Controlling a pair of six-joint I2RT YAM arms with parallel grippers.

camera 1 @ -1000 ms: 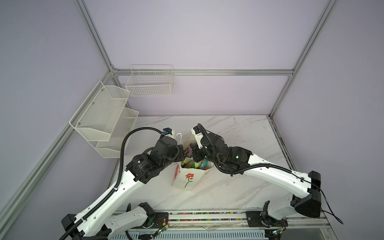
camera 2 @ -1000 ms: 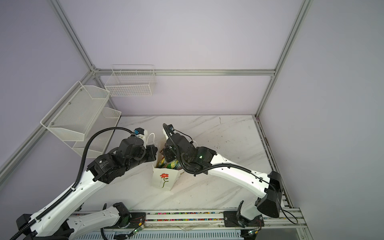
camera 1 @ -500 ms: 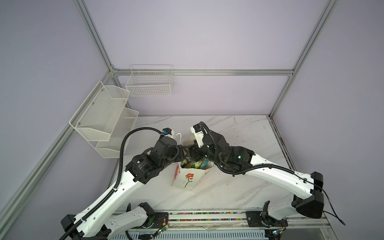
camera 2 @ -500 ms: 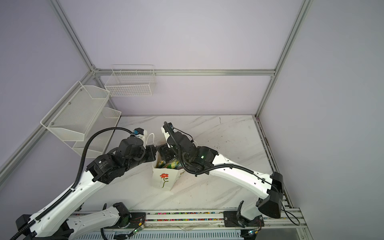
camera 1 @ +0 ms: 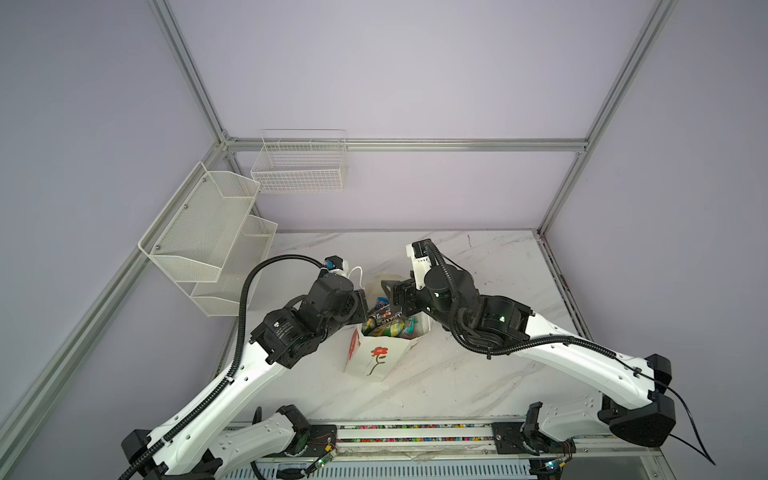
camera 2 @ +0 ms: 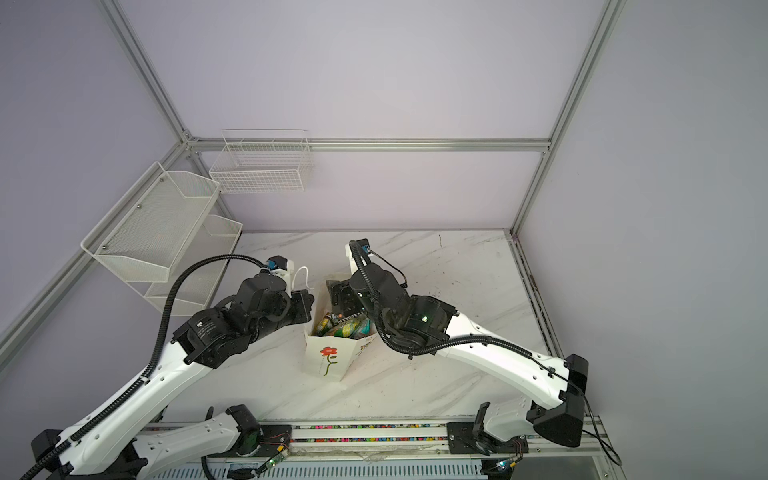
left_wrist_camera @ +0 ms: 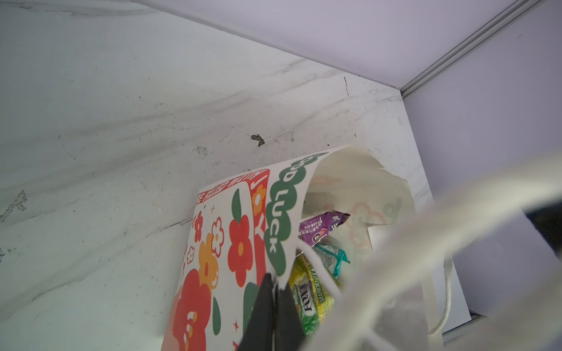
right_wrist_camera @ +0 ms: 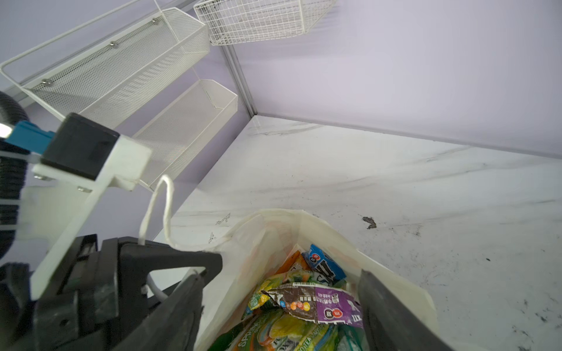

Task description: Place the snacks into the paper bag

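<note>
Black right fingers (right_wrist_camera: 392, 316) spread wide over paper bag (right_wrist_camera: 264, 240)

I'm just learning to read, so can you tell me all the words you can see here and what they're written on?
"LUCK": green label on the paper bag.
"FOX'S", "MANGO TEA": green-yellow packet inside it.
Red band on the bag: slanted letters, not surely readable.
Purple-brown packet: Chinese print, too small to read.
Blue wrapper: crumpled letters, unreadable.
</note>
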